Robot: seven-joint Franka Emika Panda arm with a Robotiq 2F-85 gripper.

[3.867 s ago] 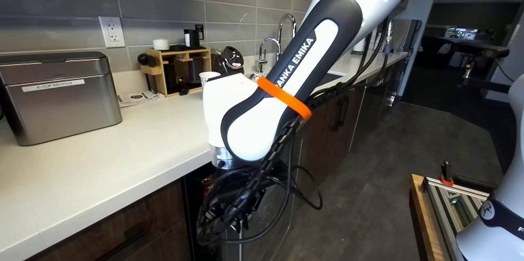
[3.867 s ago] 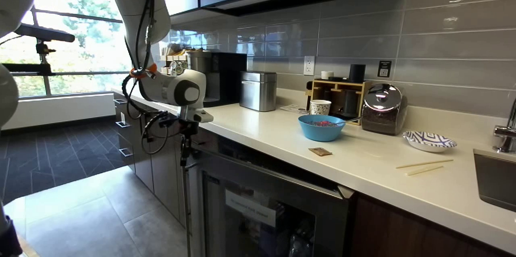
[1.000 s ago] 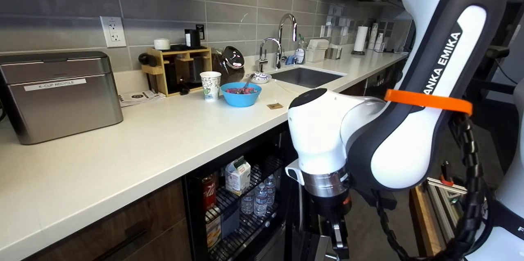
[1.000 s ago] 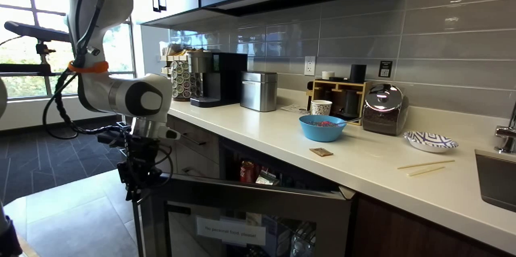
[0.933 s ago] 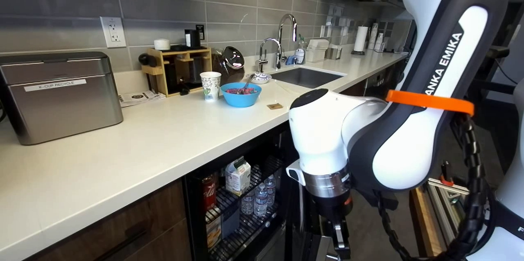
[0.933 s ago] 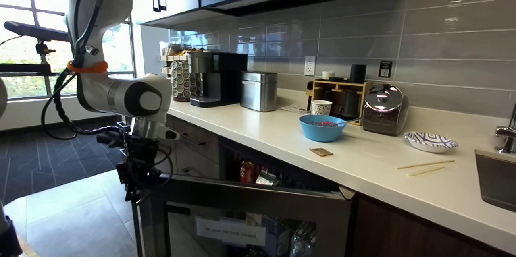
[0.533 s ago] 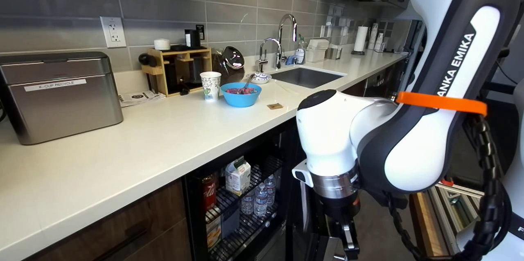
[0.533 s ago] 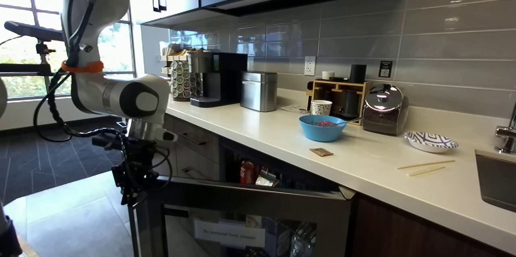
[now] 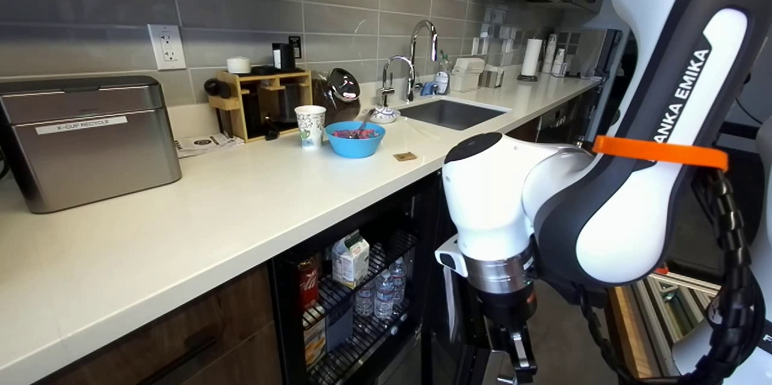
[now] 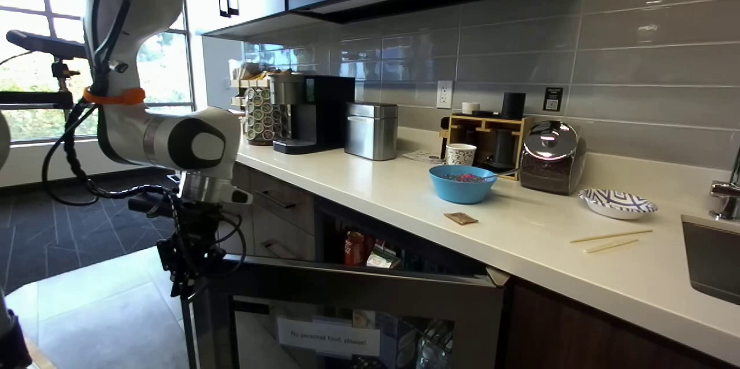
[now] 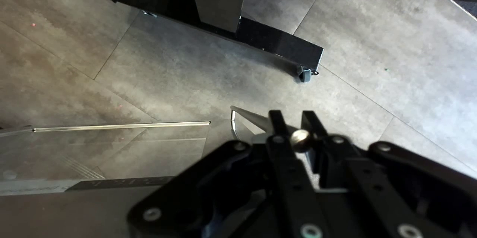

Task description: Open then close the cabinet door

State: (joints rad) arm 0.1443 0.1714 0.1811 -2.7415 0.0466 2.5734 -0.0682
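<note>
The cabinet door [image 10: 358,285] is a dark-glass door with a steel frame and a paper sign, and it stands swung open from the cooler. Its steel bar handle [image 10: 190,334] runs down at the free edge. In the wrist view the round end of the bar handle [image 11: 300,140] sits between the fingers of my gripper [image 11: 293,118], which are closed around it. My gripper also shows in an exterior view [image 10: 184,291], at the door's top free corner. In an exterior view the open cooler interior [image 9: 362,306] shows shelves with bottles, a carton and a red can.
The white countertop [image 9: 241,210] runs above the cooler, with a blue bowl [image 9: 354,139], paper cup [image 9: 310,125] and steel bin [image 9: 90,143] on it. A black wheeled base [image 11: 261,42] stands on the floor [image 11: 179,77] near the door.
Since about four seconds ago the door has swung from slightly open to wide open, with my gripper and arm moving away from the counter. In the last second it swings outward a little more.
</note>
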